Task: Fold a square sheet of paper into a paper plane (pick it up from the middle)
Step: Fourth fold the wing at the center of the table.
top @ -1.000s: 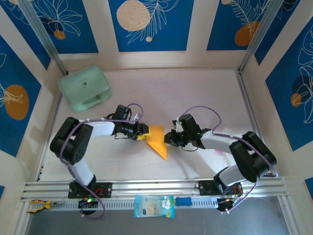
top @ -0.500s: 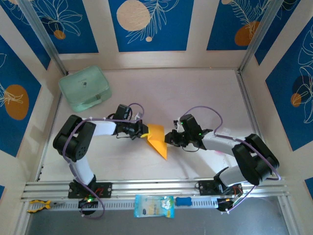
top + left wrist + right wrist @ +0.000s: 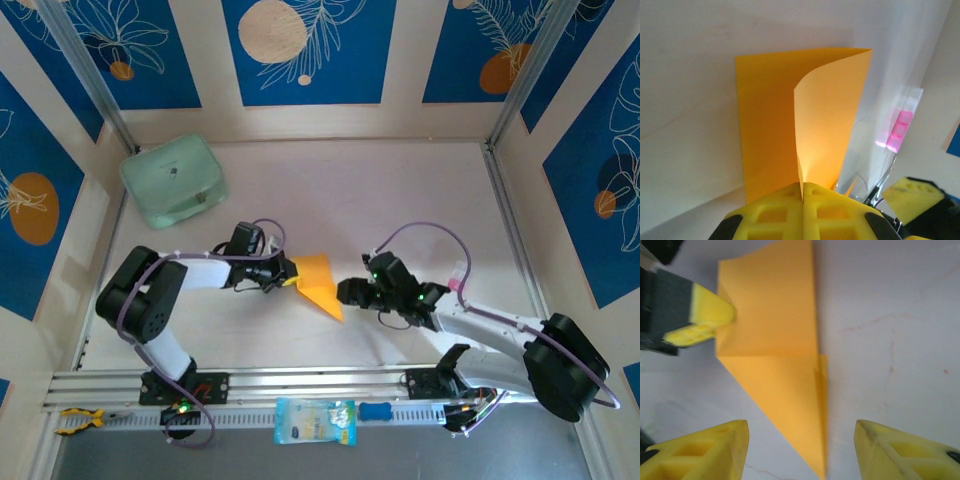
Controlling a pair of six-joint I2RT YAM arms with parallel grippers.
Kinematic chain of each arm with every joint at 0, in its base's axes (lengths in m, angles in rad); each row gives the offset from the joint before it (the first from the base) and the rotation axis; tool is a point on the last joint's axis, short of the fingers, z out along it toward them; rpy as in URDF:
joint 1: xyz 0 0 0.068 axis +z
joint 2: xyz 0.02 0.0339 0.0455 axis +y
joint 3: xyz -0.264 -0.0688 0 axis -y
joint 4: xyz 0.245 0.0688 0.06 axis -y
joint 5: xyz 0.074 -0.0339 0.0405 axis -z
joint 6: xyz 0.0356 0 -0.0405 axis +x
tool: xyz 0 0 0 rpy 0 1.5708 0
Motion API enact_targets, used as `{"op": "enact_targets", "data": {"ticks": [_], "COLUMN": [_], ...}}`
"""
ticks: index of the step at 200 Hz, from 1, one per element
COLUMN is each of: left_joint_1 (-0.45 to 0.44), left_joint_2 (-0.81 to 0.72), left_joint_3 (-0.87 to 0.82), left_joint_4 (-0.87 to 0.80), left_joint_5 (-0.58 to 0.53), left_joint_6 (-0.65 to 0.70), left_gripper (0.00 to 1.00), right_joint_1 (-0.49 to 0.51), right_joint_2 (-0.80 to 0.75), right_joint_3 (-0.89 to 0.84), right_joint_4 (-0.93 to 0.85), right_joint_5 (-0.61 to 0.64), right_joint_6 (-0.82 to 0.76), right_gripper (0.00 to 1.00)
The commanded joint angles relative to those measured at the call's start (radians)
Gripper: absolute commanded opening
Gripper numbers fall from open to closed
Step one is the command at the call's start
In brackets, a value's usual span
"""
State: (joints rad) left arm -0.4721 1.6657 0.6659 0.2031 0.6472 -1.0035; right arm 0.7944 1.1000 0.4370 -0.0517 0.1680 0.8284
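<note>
One paper sheet (image 3: 318,283), left gripper (image 3: 290,277) (pinching), right gripper (image 3: 345,292)

Robot lab test cell: pale tabletop (image 3: 400,190), blue leaf-print wall panels (image 3: 300,50), aluminium mounting rail (image 3: 320,381) along near edge.

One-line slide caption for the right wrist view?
Open right gripper faces the folded orange paper, pinched at one edge by the left gripper.

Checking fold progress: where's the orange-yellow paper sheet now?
Top view: creased orange-yellow paper sheet mid-table, left gripper shut on its left edge, right gripper open just right of it.
</note>
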Motion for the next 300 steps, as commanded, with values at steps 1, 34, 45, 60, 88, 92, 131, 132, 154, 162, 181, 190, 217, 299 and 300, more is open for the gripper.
{"op": "enact_targets", "data": {"ticks": [1,34,45,60,88,92,131,132,154,162,181,190,217,299,300], "left_joint_1": [-0.011,-0.029,-0.032,-0.034,-0.034,-0.034,-0.033,-0.034,-0.034,-0.034,-0.033,-0.034,-0.034,-0.034,-0.034], "left_joint_2": [-0.053,-0.063,-0.061,-0.056,-0.025,-0.020,-0.028,-0.029,-0.036,-0.035,-0.036,-0.037,-0.035,-0.029,-0.029], "left_joint_3": [-0.025,-0.019,-0.018,-0.016,0.010,0.013,0.041,0.041,0.050,0.052,0.054,0.055,0.059,0.071,0.072], "left_joint_4": [0.031,0.036,0.043,0.066,0.108,0.113,0.087,0.086,0.065,0.063,0.064,0.062,0.052,0.011,0.010], "left_joint_5": [-0.061,-0.054,-0.052,-0.038,0.023,0.030,0.054,0.054,0.056,0.057,0.060,0.062,0.061,0.060,0.060], "left_joint_6": [-0.038,-0.044,-0.049,-0.053,-0.053,-0.052,-0.031,-0.030,-0.020,-0.019,-0.020,-0.018,-0.016,0.006,0.006], "left_gripper": [0.00,0.02,0.05,0.10,0.23,0.24,0.21,0.21,0.18,0.17,0.15,0.13,0.11,0.07,0.07], "right_joint_1": [0.083,0.151,0.177,0.222,0.266,0.270,0.331,0.332,0.369,0.379,0.392,0.393,0.407,0.412,0.412], "right_joint_2": [-0.033,-0.018,-0.004,0.010,0.046,0.053,0.109,0.110,0.142,0.156,0.191,0.212,0.278,0.384,0.384], "right_joint_3": [-0.056,-0.068,-0.065,-0.062,-0.048,-0.044,-0.012,-0.011,0.016,0.024,0.050,0.063,0.096,0.094,0.094], "right_joint_4": [0.067,0.104,0.116,0.141,0.150,0.149,0.150,0.151,0.153,0.152,0.145,0.140,0.138,0.215,0.215], "right_joint_5": [0.217,0.239,0.246,0.279,0.310,0.315,0.384,0.385,0.450,0.480,0.517,0.529,0.560,0.604,0.604], "right_joint_6": [-0.062,-0.183,-0.236,-0.309,-0.390,-0.399,-0.516,-0.520,-0.583,-0.599,-0.627,-0.632,-0.646,-0.637,-0.637], "right_gripper": [0.58,0.55,0.53,0.53,0.52,0.51,0.47,0.47,0.47,0.47,0.46,0.45,0.44,0.36,0.35]}}
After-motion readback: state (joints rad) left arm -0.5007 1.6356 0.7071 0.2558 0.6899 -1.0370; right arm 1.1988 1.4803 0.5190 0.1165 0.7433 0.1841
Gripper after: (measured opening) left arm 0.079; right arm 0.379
